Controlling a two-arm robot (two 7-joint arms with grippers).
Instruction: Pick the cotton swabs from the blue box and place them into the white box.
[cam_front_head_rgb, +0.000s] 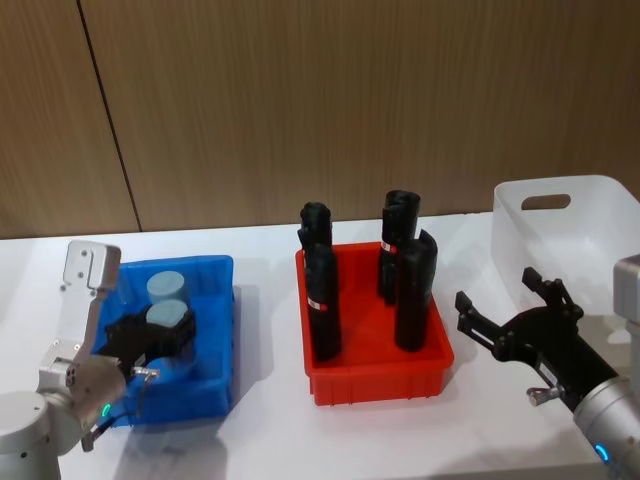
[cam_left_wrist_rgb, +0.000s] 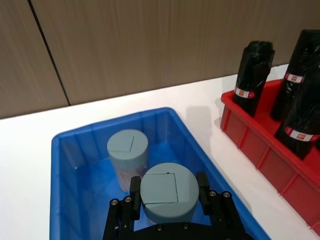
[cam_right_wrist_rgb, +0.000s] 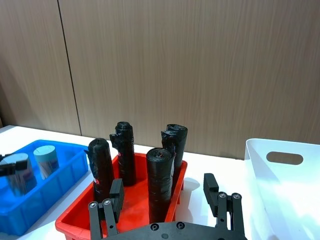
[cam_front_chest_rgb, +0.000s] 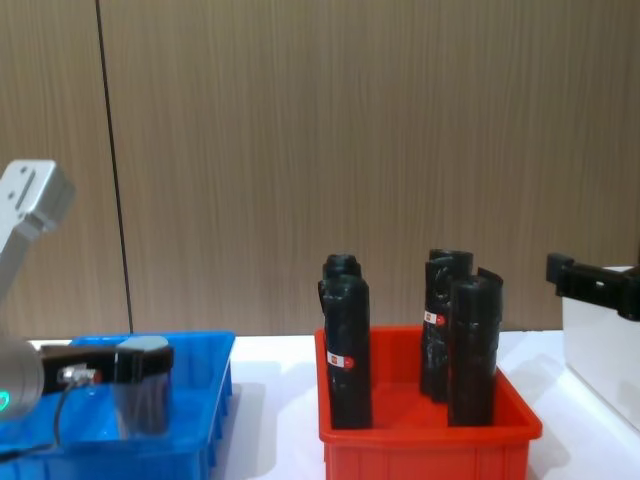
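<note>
two cotton swabs (cam_left_wrist_rgb: 128, 150) within the blue box (cam_left_wrist_rgb: 110, 121) rim

cotton swabs (cam_front_head_rgb: 165, 287) in left box (cam_front_head_rgb: 222, 300), rolls (cam_front_head_rgb: 322, 300) centre

A white worktop (cam_front_head_rgb: 265, 405) is seen. On it, the blue box (cam_front_head_rgb: 216, 330), a red bin (cam_front_head_rgb: 385, 378) and the white box (cam_front_head_rgb: 590, 235) are set in a row.

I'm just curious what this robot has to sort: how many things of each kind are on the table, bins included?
Cotton swab tubs: 2, in the blue box, one gripped by the left gripper
Black rolls: 4, in the red bin
Bins: 3 (blue box, red bin, white box)
Total: 9
</note>
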